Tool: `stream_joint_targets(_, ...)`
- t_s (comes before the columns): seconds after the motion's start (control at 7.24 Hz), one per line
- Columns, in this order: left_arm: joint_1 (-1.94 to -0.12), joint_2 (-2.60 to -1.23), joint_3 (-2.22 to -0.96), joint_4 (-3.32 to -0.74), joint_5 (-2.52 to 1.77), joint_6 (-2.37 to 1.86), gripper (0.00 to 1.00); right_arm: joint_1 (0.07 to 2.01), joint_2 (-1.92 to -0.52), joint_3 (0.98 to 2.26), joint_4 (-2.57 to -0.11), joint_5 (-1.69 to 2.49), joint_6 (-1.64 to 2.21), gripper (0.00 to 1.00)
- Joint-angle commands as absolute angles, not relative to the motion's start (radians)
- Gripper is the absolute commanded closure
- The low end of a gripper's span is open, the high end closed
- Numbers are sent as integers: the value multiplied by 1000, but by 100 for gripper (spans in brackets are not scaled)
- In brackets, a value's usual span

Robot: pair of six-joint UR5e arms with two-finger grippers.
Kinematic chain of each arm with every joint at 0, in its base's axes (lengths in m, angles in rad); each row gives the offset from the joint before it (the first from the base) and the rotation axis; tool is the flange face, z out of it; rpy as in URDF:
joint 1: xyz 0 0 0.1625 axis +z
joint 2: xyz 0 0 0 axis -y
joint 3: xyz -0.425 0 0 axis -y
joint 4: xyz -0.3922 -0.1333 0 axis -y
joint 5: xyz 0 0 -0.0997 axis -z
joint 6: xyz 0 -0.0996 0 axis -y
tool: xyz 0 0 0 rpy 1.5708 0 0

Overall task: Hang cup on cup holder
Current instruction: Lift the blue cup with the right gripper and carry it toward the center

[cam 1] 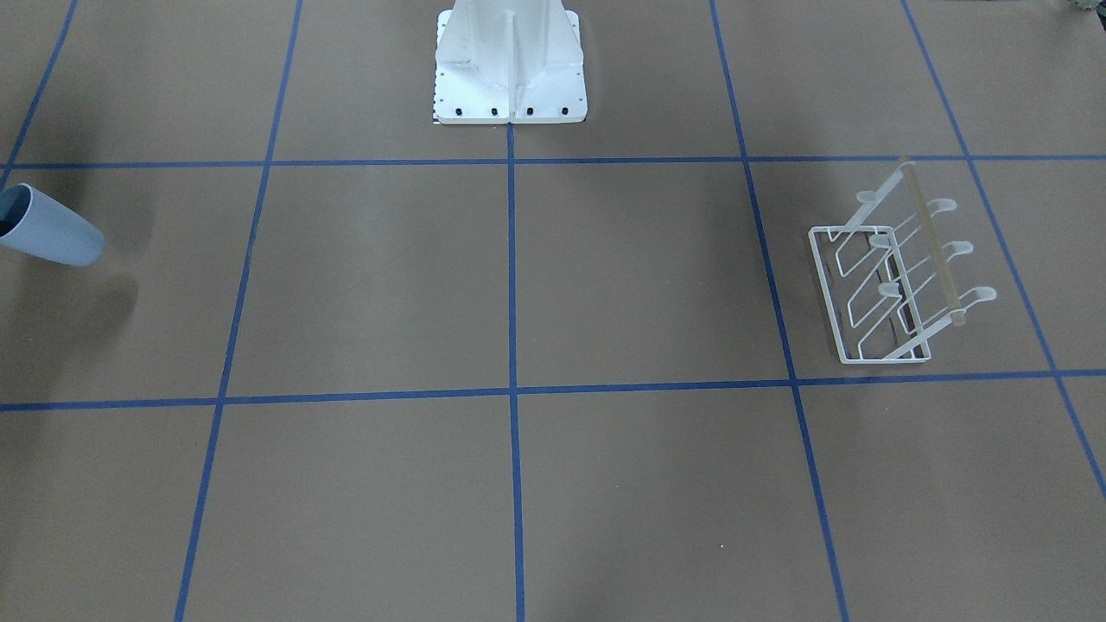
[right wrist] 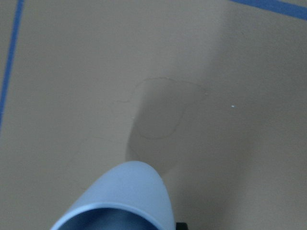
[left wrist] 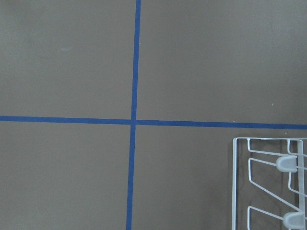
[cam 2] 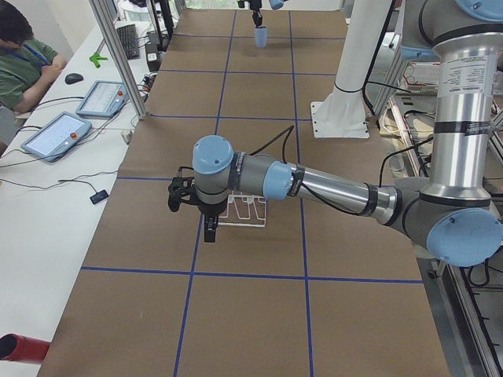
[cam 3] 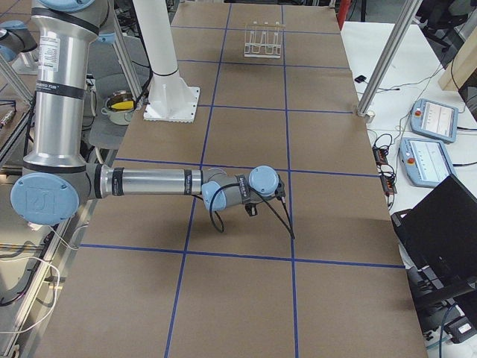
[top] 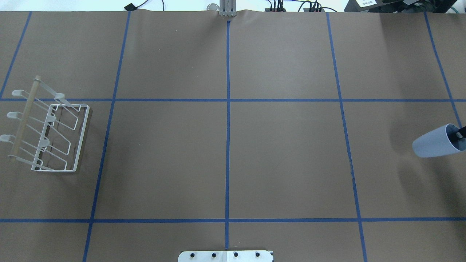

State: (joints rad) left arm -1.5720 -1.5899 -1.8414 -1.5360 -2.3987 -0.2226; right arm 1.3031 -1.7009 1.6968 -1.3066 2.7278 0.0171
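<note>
The pale blue cup (top: 435,145) hangs tilted above the table at the overhead view's right edge, its mouth pointing off-frame. It also shows at the front view's left edge (cam 1: 54,231) and low in the right wrist view (right wrist: 125,194). My right gripper (top: 460,135) is shut on the cup's rim, with one dark finger inside the mouth; most of the gripper is out of frame. The white wire cup holder (top: 51,136) stands at the far left with bare prongs, and also shows in the front view (cam 1: 890,281). My left gripper (cam 2: 206,226) hovers by the holder (cam 2: 245,210); I cannot tell whether it is open.
The white robot base plate (cam 1: 510,86) sits at the middle of the robot's table edge. Blue tape lines (top: 228,127) grid the brown tabletop. A seated operator (cam 2: 23,55), tablets (cam 2: 55,133) and a metal post (cam 2: 118,55) stand beside the table.
</note>
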Motion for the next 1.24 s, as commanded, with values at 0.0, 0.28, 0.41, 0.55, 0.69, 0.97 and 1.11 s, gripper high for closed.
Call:
stream_joint_targets(0.0,-1537,-1687,-1845,-1571,-2449,-351,2,1322,-1622,1735,-1305,2870,91,100)
stream_joint_targets(0.28,-1450,-1712,-1832,-1893,-2444,-675,2,1327,-1461,1793,-1304,2873,382,100)
stream_joint_targets(0.41,-1404,-1721,-1830,-2017,-2438,-830,2,1334,-1409,1807,-1296,2872,455,100)
stream_joint_targets(0.55,-1378,-1732,-1838,-2102,-2437,-954,2,1338,-1378,1815,-1246,2861,489,100)
stream_joint_targets(0.69,-1337,-1759,-1836,-2170,-2436,-1073,2,1344,-1359,1827,-1192,2853,532,100)
stream_joint_targets(0.97,-1255,-1816,-1842,-2224,-2375,-1240,2,1339,-1306,1862,-1007,2763,842,100)
stream_joint_targets(1.11,-1211,-1828,-1841,-2274,-2335,-1320,2,1330,-1281,1861,-906,2737,997,100)
